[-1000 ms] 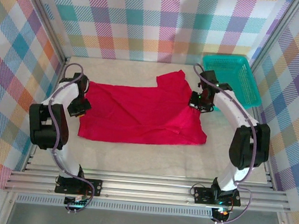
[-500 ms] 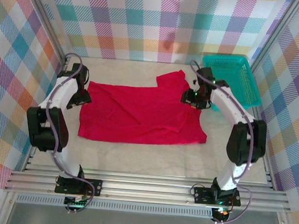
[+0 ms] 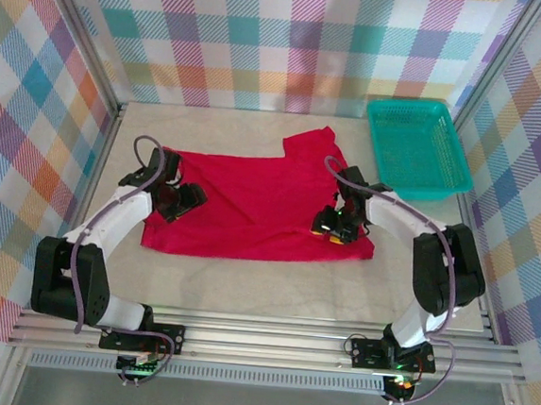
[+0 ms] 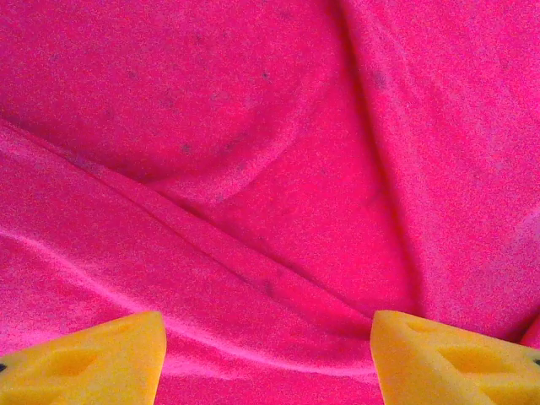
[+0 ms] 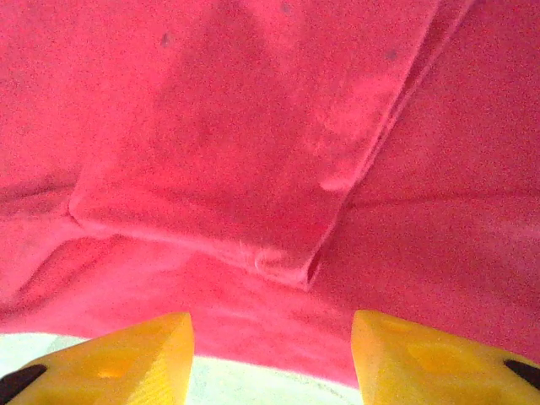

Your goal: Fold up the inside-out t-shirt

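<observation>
The inside-out t-shirt [image 3: 252,201] lies spread fairly flat in the middle of the table [image 3: 244,286], with one sleeve poking toward the far wall and a flap doubled over near its right side. The neck tag cannot be made out. The left gripper [image 3: 183,200] sits low over the cloth just inside the shirt's left edge. Its jaws stand apart, and its yellow pads [image 4: 93,363] flank a shallow diagonal wrinkle with nothing pinched. The right gripper [image 3: 330,225] is down at the near right corner, also parted and empty. Its pads [image 5: 118,363] straddle the hem where the red cloth meets the pale tabletop, with the doubled flap just ahead of them. Judgement: each arm is posted at its own side of the shirt to take a fresh hold for a fold. A teal basket [image 3: 418,144] stands well apart at the far right.
</observation>
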You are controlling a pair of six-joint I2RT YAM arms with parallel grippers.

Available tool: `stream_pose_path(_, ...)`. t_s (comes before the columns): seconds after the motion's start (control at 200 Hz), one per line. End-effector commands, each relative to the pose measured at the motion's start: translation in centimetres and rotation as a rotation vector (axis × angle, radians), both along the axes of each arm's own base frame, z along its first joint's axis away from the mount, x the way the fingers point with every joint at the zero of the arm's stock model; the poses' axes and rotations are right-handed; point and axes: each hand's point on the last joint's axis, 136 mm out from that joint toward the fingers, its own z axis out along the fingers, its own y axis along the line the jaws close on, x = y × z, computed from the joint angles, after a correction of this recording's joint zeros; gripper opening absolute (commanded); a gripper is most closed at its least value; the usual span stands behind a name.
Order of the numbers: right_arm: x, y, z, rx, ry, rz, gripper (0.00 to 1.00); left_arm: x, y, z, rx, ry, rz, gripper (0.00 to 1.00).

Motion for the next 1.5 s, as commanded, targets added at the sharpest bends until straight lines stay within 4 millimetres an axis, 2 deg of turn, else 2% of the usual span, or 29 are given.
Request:
stream_pose_path(0.0,1.4,0.7,-0.7,0.007,-0.017,-0.024,0.5,0.3,-0.8,-0.3,-0.025,-0.004,-0.011,0.65)
stream_pose_path(0.1,2.0,0.8,-1.4,-0.003,-0.01,-0.03,0.47,0.2,-0.5,-0.3,-0.007,0.002,-0.014,0.65)
stream_pose_path(0.145,2.2,0.8,-1.6,-0.007,-0.01,-0.029,0.42,0.2,-0.4,-0.2,0.0,0.003,-0.014,0.65)
stream_pose_path(0.295,2.6,1.2,-0.6,0.006,-0.025,-0.026,0.08,0.3,-0.3,0.1,0.013,0.003,-0.017,0.65)
stream_pose_path(0.375,2.7,1.3,0.3,0.006,-0.039,-0.017,0.0,0.2,-0.3,0.1,0.016,0.006,-0.02,0.65)
stream_pose_path(0.495,2.8,1.6,1.6,0.005,-0.052,0.005,0.0,0.2,-0.4,-0.2,0.014,0.019,-0.026,0.65)
stream_pose_path(0.6,3.7,2.1,2.3,0.012,-0.073,0.012,0.0,0.4,-0.5,-0.3,0.014,0.02,-0.029,0.64)
stream_pose_path(0.675,4.9,2.6,2.4,0.006,-0.084,0.026,0.0,0.5,-0.4,-0.2,0.017,0.019,-0.029,0.64)
stream_pose_path(0.91,11.0,5.7,2.7,0.008,-0.115,0.115,0.0,0.7,-0.3,-0.2,0.032,0.022,-0.04,0.64)
stream_pose_path(0.94,11.8,6.2,2.7,0.012,-0.12,0.125,0.05,0.7,-0.4,-0.3,0.033,0.021,-0.045,0.64)
stream_pose_path(0.965,12.4,6.4,2.6,0.01,-0.125,0.131,0.14,0.6,-0.4,-0.4,0.036,0.02,-0.047,0.64)
stream_pose_path(1.015,13.5,6.7,2.5,0.0,-0.139,0.137,0.49,0.5,-0.3,-0.6,0.043,0.025,-0.05,0.64)
stream_pose_path(1.045,14.1,6.8,2.6,-0.007,-0.152,0.136,0.57,0.4,-0.2,-0.6,0.045,0.028,-0.049,0.64)
stream_pose_path(1.12,15.1,6.7,3.5,-0.026,-0.185,0.134,0.59,0.2,-0.2,-0.6,0.045,0.03,-0.049,0.64)
stream_pose_path(1.17,15.4,6.5,5.1,-0.035,-0.215,0.137,0.61,0.1,-0.2,-0.3,0.043,0.028,-0.054,0.64)
stream_pose_path(1.26,14.7,5.9,8.0,-0.039,-0.269,0.149,0.62,0.4,-0.3,0.7,0.04,0.011,-0.056,0.64)
stream_pose_path(1.385,11.9,4.8,9.2,-0.023,-0.291,0.176,0.63,1.3,-1.5,1.9,-0.033,-0.038,-0.055,0.64)
stream_pose_path(1.495,7.9,4.5,7.7,0.05,-0.243,0.197,0.64,1.8,-2.7,1.5,-0.082,-0.039,-0.058,0.64)
